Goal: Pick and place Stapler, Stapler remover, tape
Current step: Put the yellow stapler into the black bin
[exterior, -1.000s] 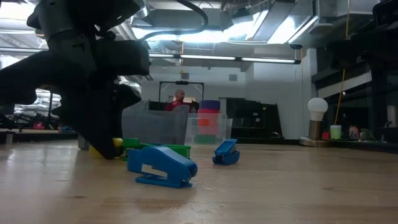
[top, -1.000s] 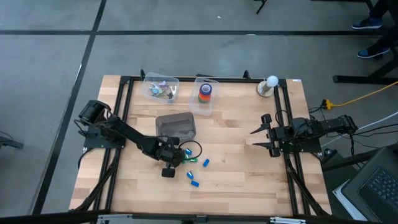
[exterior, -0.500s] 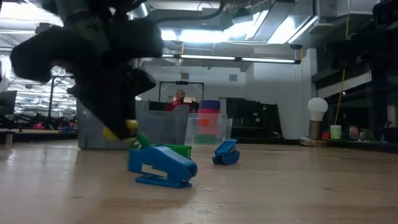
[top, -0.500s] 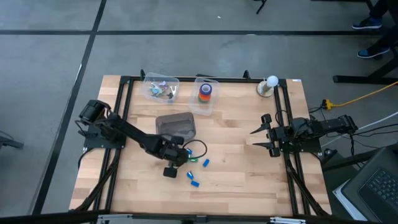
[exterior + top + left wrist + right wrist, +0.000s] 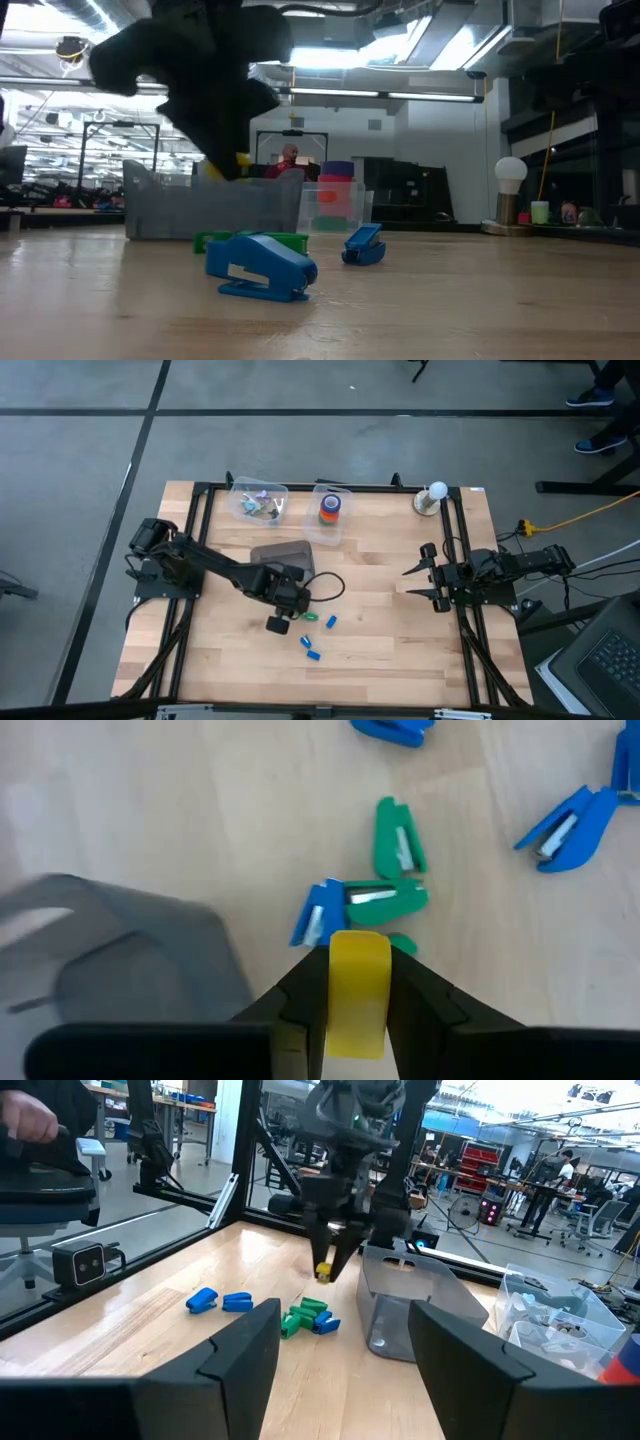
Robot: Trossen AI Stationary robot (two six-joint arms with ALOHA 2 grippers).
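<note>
L claw (image 5: 357, 982) lifted w/ yellow stapler (image 5: 357, 990) gripped; R claw (image 5: 345, 1342) wide.

Wooden counter (image 5: 380, 650): grey bin (image 5: 284, 559), two clear tubs (image 5: 258, 499), lamp (image 5: 431, 498), scattered blue staplers (image 5: 313, 653) and green staplers (image 5: 309, 617).

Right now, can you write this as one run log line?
left gripper: shut on yellow stapler, lifted by grey bin | right gripper: open, waiting
</note>
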